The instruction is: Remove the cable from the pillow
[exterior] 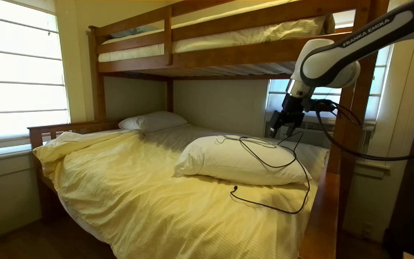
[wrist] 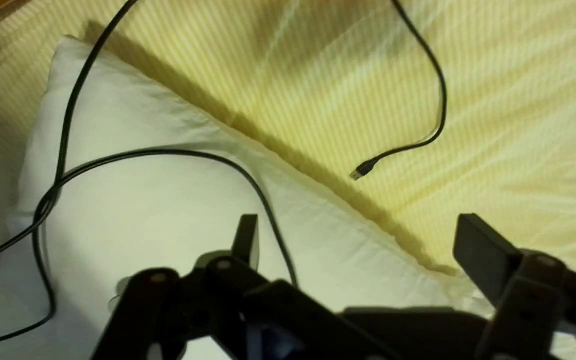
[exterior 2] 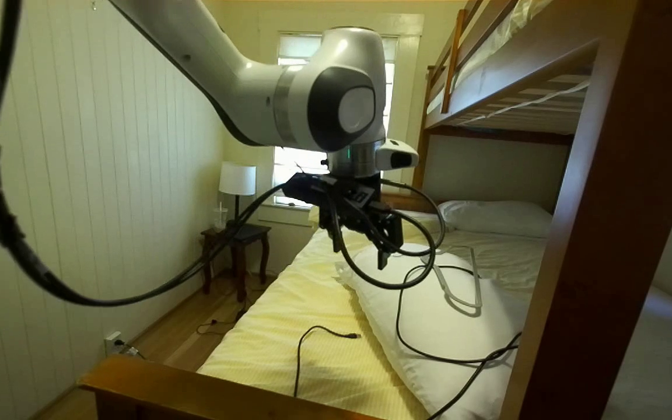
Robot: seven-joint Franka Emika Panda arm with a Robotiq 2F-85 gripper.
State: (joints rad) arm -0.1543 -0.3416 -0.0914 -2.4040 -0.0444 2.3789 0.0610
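The white pillow (exterior: pixel 225 162) lies on the yellow striped bedding; it also shows in an exterior view (exterior 2: pixel 441 321) and the wrist view (wrist: pixel 118 215). The black cable (exterior: pixel 275 167) lies looped and crossed over the pillow, also in the other views (exterior 2: pixel 452 360) (wrist: pixel 168 151). Its USB plug end (wrist: pixel 363 170) rests on the bedding beside the pillow. A thin grey loop (exterior 2: pixel 479 280) lies on the pillow's top. My gripper (exterior: pixel 281 132) is open and empty above the pillow, fingers pointing down (exterior 2: pixel 359 258). In the wrist view the gripper (wrist: pixel 358 235) has cable between its fingers' lines, apart from them.
A wooden bunk post (exterior 2: pixel 592 233) and the footboard (exterior: pixel 322 216) stand near the pillow. The upper bunk rail (exterior: pixel 228 54) hangs overhead. Another pillow (exterior: pixel 156 121) lies at the far end. The robot's own cables (exterior 2: pixel 394 286) loop around the gripper. A side table (exterior 2: pixel 242 233) holds a lamp.
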